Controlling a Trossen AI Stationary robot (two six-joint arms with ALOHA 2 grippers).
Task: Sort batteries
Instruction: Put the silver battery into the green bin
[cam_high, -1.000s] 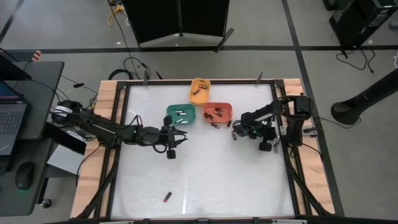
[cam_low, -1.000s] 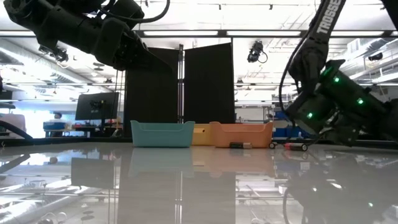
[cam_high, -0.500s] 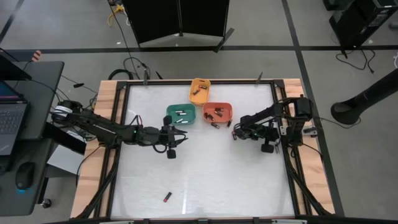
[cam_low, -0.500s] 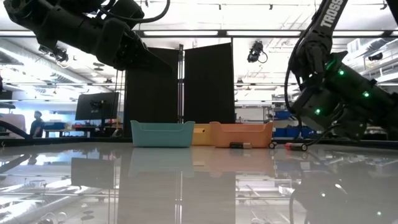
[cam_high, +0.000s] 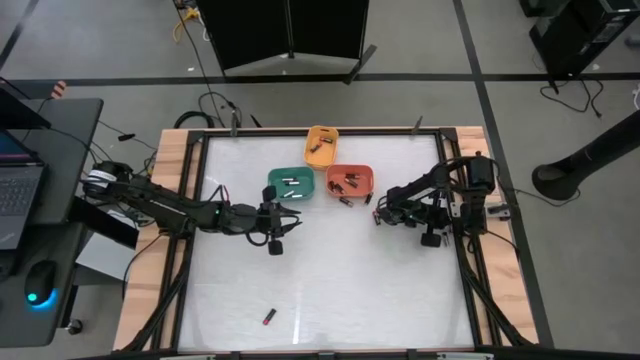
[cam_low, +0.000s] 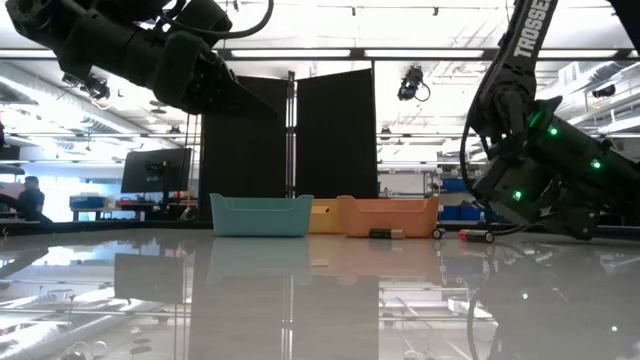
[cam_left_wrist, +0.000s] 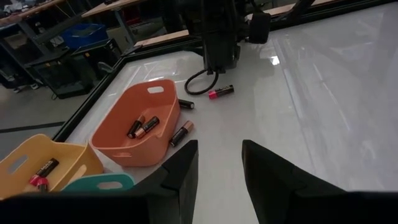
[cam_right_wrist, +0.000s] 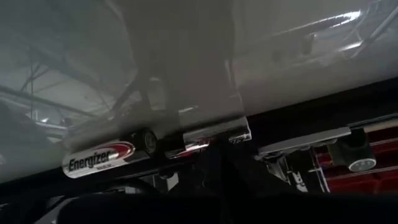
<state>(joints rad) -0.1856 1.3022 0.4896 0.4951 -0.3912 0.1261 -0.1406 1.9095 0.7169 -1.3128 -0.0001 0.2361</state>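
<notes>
Right gripper (cam_high: 380, 213), fingers together, low beside the pink-ended battery (cam_left_wrist: 221, 92) near the table's right edge; left gripper (cam_high: 291, 217) apart, empty; a nudge may roll it away.

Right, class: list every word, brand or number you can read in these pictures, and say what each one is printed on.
"Energizer" on the silver and red battery by the right gripper.
"TROSSE", cut off by the picture's edge, on the right arm.
Labels on the batteries in the orange bin and yellow bin: too small to read.

Black jointed arms (cam_high: 165, 208) (green lights, white lettering).
</notes>
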